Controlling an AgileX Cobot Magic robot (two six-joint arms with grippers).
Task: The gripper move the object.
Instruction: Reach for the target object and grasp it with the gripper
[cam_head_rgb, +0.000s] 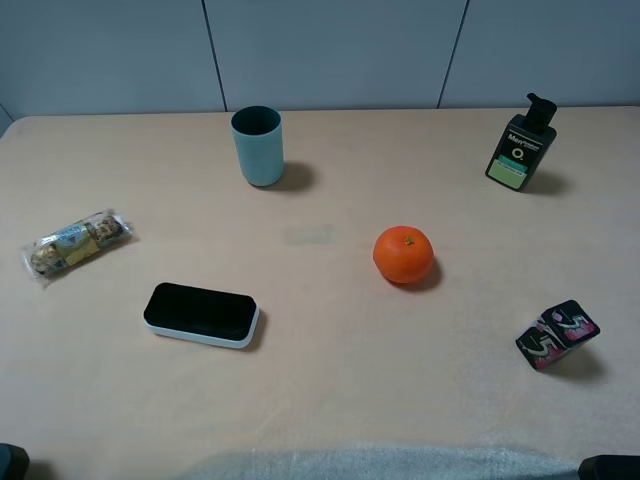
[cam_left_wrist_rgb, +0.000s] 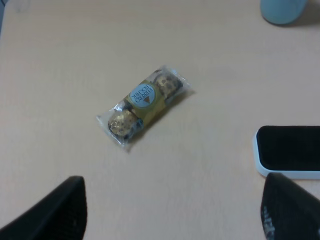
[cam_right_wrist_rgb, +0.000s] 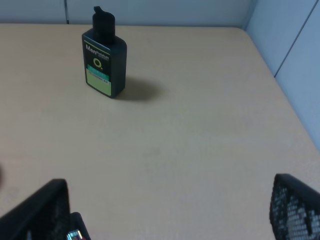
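Left gripper (cam_left_wrist_rgb: 175, 210) has its jaws spread apart with nothing between them. Right gripper (cam_right_wrist_rgb: 167, 210) is the same, wide apart and empty. From where I'm driving, the little black box (cam_head_rgb: 557, 335) with the pink 5 lies tilted, nearer me than the orange (cam_head_rgb: 403, 254) and well off to its right. The flat black case (cam_head_rgb: 201, 314) sits nearer-left of the orange, and the pump bottle (cam_head_rgb: 520, 143) stands far-right beyond it.

Cup (cam_head_rgb: 257, 146) back left, bottle (cam_head_rgb: 520, 145) back right, orange (cam_head_rgb: 403, 254) centre, box (cam_head_rgb: 557, 334) front right, case (cam_head_rgb: 201, 314) front left
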